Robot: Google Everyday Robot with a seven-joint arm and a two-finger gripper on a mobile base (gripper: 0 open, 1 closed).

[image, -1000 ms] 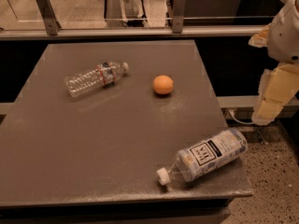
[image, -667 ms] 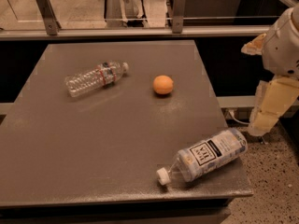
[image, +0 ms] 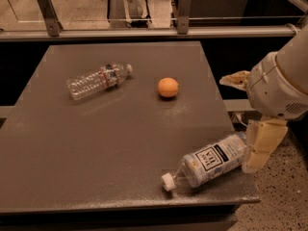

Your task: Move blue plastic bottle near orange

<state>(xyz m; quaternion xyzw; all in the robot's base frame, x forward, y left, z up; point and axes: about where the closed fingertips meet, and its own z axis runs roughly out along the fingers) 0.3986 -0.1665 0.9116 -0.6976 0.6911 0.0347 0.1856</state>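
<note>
The blue plastic bottle [image: 211, 162] lies on its side at the table's front right corner. Its white cap points front-left and its white label with a dark square logo faces up. The orange [image: 168, 87] sits on the table right of centre, well behind the bottle and apart from it. My gripper [image: 257, 150] hangs from the arm at the right edge of the view, just off the table's right side. It is right beside the bottle's base. It holds nothing.
A slimmer clear ribbed bottle [image: 97, 80] with a red-banded label lies on its side at the back left. The grey table [image: 96, 148] ends close to the blue bottle at front and right. A metal rail [image: 144, 32] runs behind the table.
My arm and gripper have moved left and down, from beside the table's right edge to right next to the blue bottle's base. The bottles and the orange have not moved.
</note>
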